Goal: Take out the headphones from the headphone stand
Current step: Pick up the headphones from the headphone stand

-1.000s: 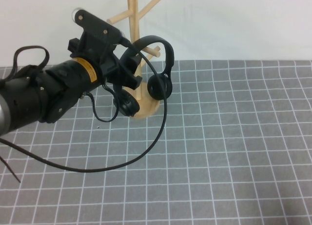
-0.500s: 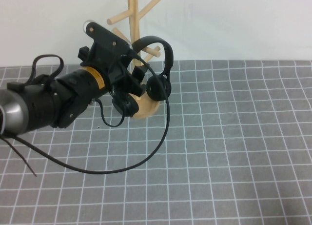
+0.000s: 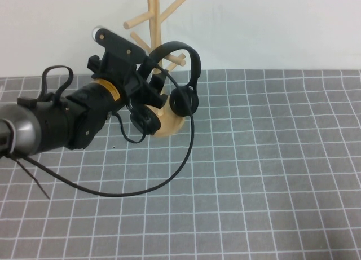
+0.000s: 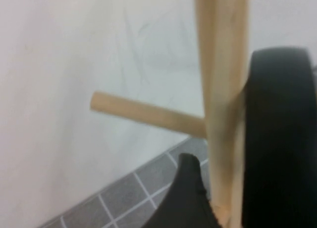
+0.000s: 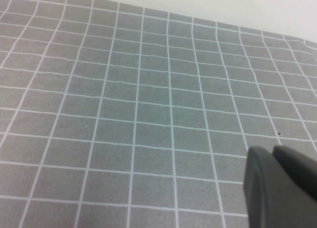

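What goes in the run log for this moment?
left gripper: open at headphones | headphones: on stand | right gripper: over mat

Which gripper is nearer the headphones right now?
Left. The left gripper is at the headphones on the headphone stand; the right gripper is elsewhere over the mat.

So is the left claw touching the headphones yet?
Cannot tell: in the high view the left claw overlaps the headphones on the headphone stand.
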